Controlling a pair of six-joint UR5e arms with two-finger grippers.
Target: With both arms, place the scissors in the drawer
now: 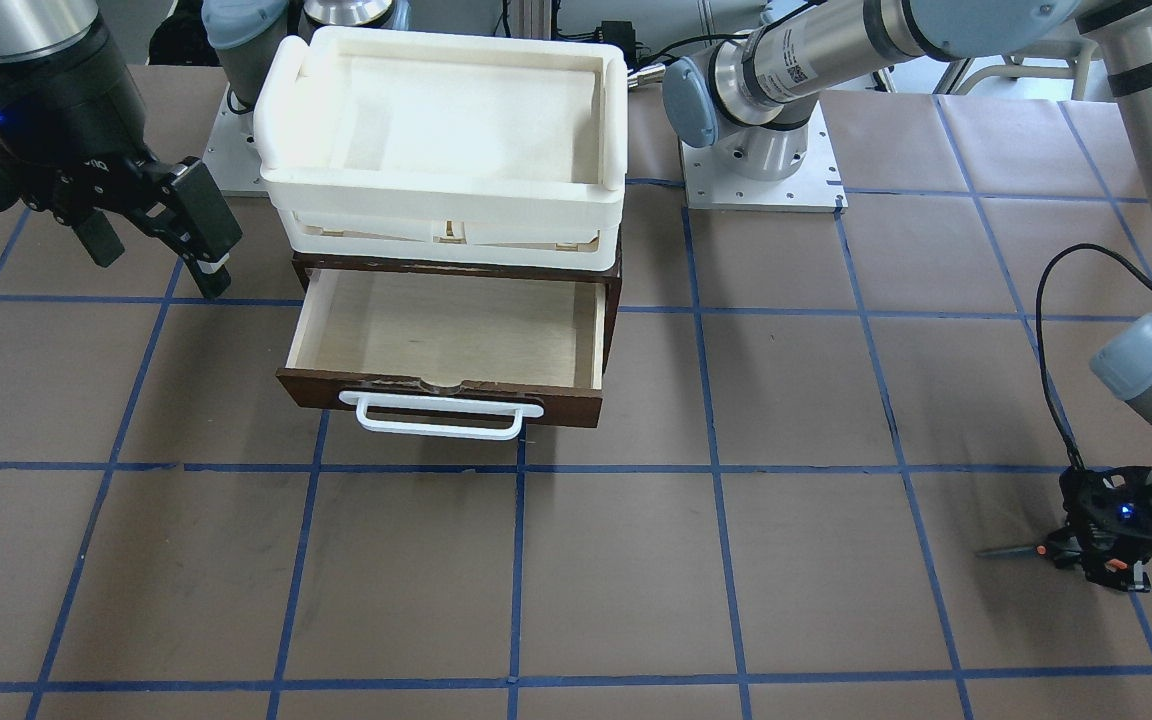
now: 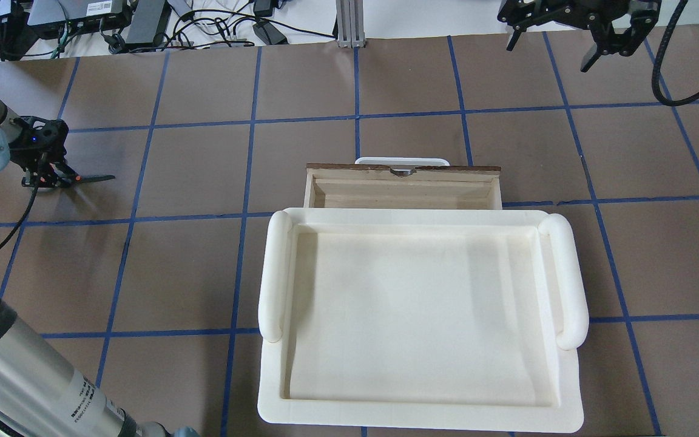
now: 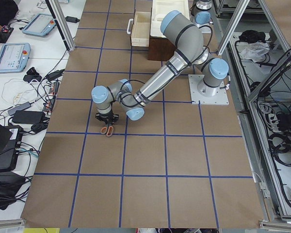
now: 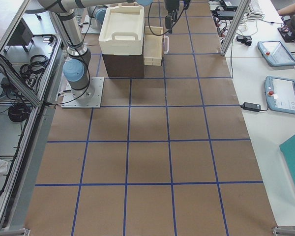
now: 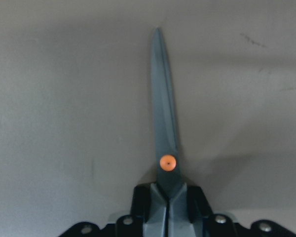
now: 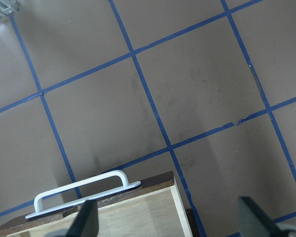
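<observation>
Left end effector (image 3: 106, 122) apparently gripping scissors (image 3: 106, 130), open drawer (image 3: 141, 29) far behind

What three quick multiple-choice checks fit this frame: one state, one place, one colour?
1. The drawer is: A open, B shut, C taken out.
2. The scissors are: A in the drawer, B in the white tray, C at the left tool.
3. The scissors' pivot dot is: A blue, B orange, C white.
Answers: 1 A, its pale inside shows in front of the cabinet. 2 C, the tool is shut on them just behind the pivot, far from the drawer. 3 B, plain in the left wrist view.
</observation>
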